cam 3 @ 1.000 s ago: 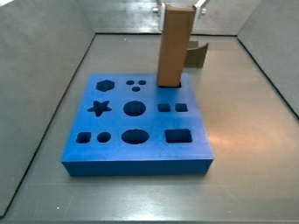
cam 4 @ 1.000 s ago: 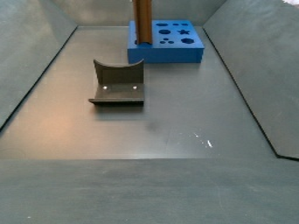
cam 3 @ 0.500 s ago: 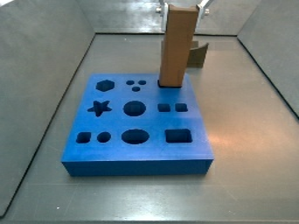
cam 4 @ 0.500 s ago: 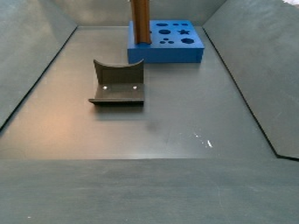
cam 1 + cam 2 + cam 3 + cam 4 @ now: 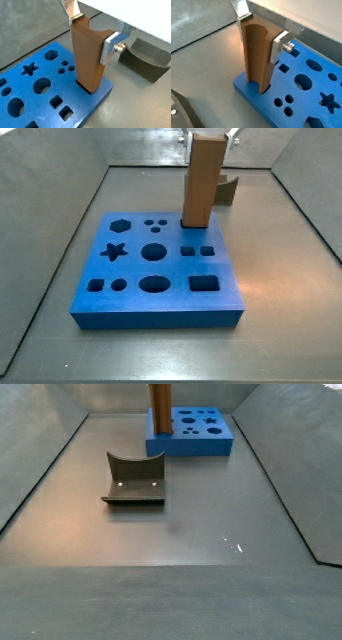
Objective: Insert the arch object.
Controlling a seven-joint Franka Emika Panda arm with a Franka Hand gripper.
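Note:
The arch object is a tall tan-brown prism with a curved groove down one side, which shows in a wrist view. It stands upright with its lower end in a hole at a far corner of the blue board. My gripper is shut on its top end, one silver finger on each side, and it also shows in a wrist view. In a side view the arch object rises to the gripper at the frame's top. In a side view its top is cut off.
The blue board has several shaped holes: star, hexagon, rounds, squares. The dark fixture stands on the grey floor apart from the board; it also shows behind the arch object and in both wrist views. Grey walls enclose the floor.
The arch object and my gripper have shifted only very slightly. The board and the fixture have not moved.

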